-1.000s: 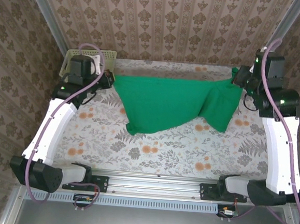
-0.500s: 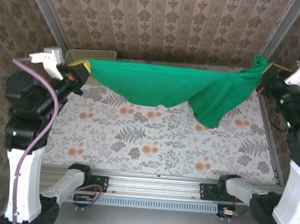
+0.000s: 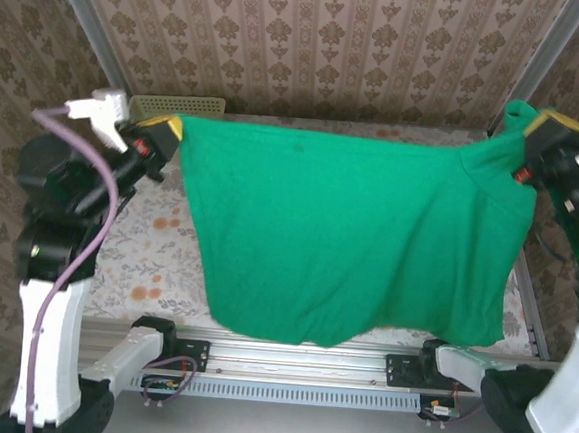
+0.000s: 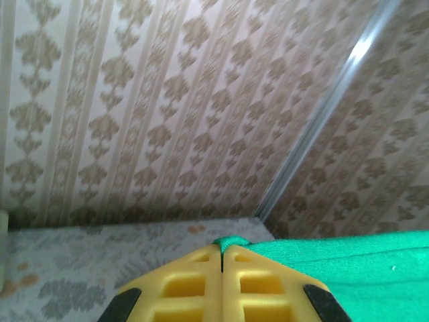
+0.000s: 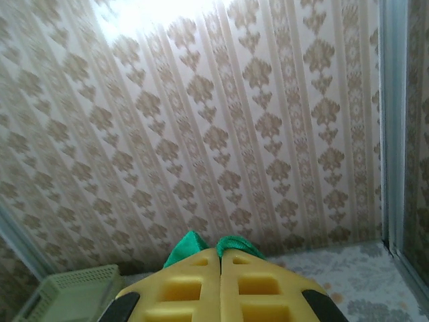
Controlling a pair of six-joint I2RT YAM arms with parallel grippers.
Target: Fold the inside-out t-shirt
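Observation:
The bright green inside-out t-shirt (image 3: 339, 230) hangs spread like a sheet high above the table, its lower hem near the front rail. My left gripper (image 3: 173, 125) is shut on its upper left corner, a green nub (image 4: 231, 243) poking out between the yellow fingers (image 4: 181, 282). My right gripper (image 3: 534, 123) is shut on the upper right corner, where bunched green cloth (image 5: 234, 243) sticks out past the yellow fingertips (image 5: 194, 285). Both arms are raised, holding the top edge taut between them.
A pale yellow-green basket (image 3: 178, 102) stands at the back left corner, also seen low left in the right wrist view as the basket (image 5: 64, 288). The flowered tablecloth (image 3: 141, 255) shows left of the shirt. Patterned walls and metal posts (image 3: 88, 30) enclose the table.
Both arms rose higher, lifting the shirt further above the cloth. It went from a sagging bunched band to a sheet hanging fully spread toward the front.

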